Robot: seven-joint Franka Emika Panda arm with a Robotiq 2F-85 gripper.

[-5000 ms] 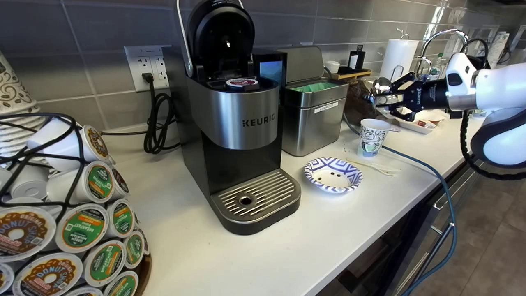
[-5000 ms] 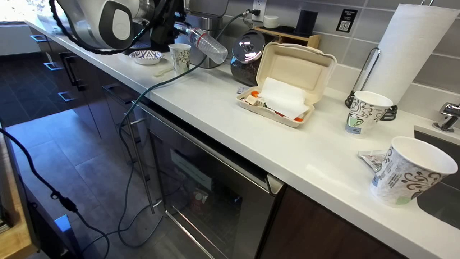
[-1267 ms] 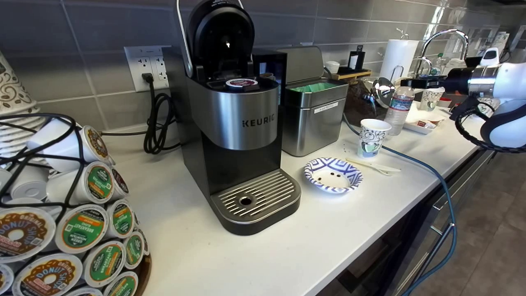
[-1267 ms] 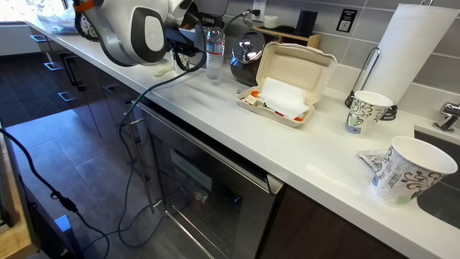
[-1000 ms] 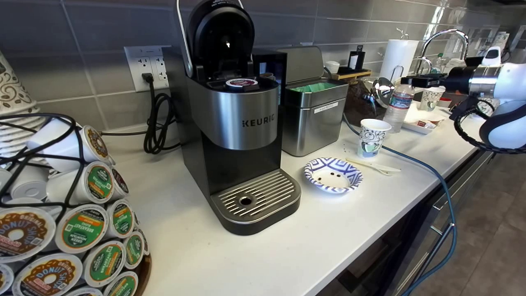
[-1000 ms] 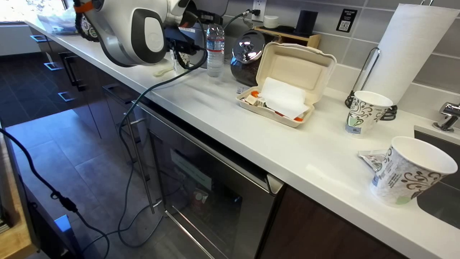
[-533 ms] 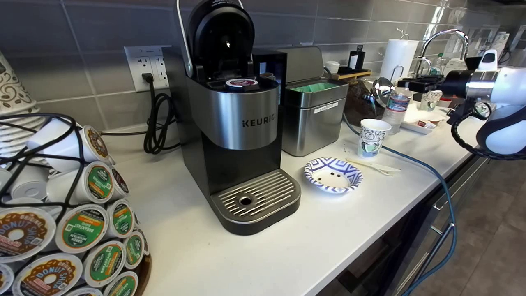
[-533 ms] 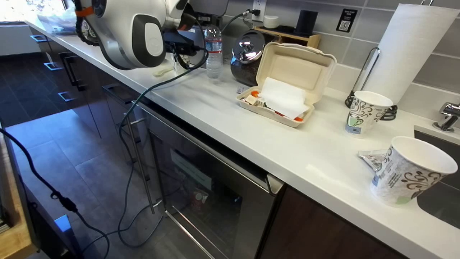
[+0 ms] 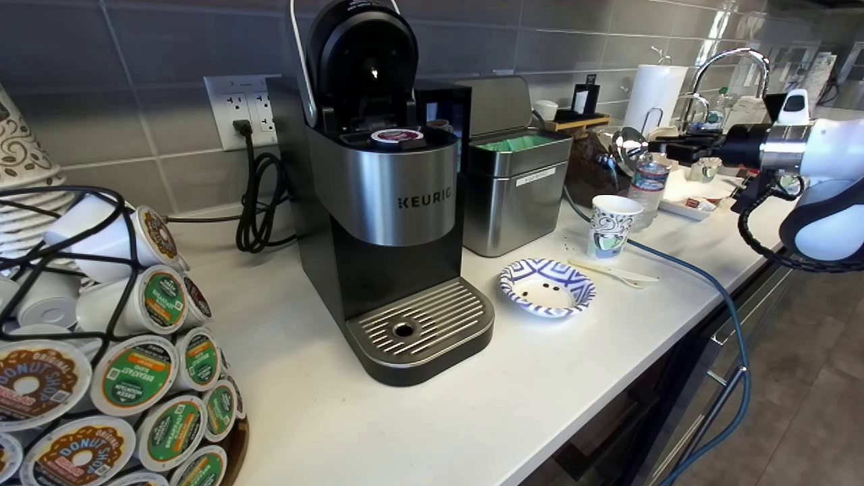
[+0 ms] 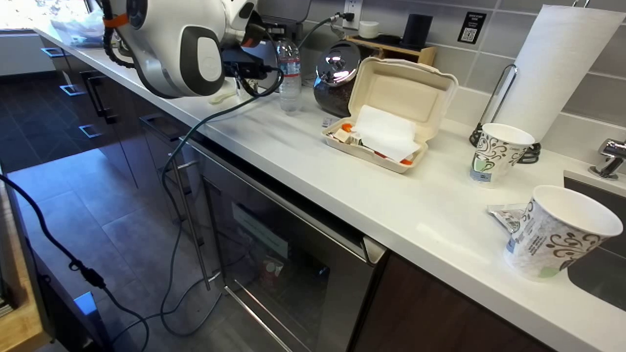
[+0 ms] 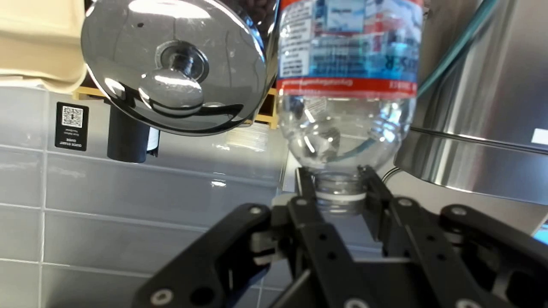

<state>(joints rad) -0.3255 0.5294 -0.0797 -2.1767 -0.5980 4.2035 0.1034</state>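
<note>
A: Where's the bottle?
B: Fingers clamped on its neck, near the paper cup.
A: Risk?
B: Sideways swing could knock cup over; bottle base maybe touching tabletop, hard to tell.

A clear, blue-and-red-labelled plastic bottle is held by its neck, nearly upright, on or above the surface.
</note>
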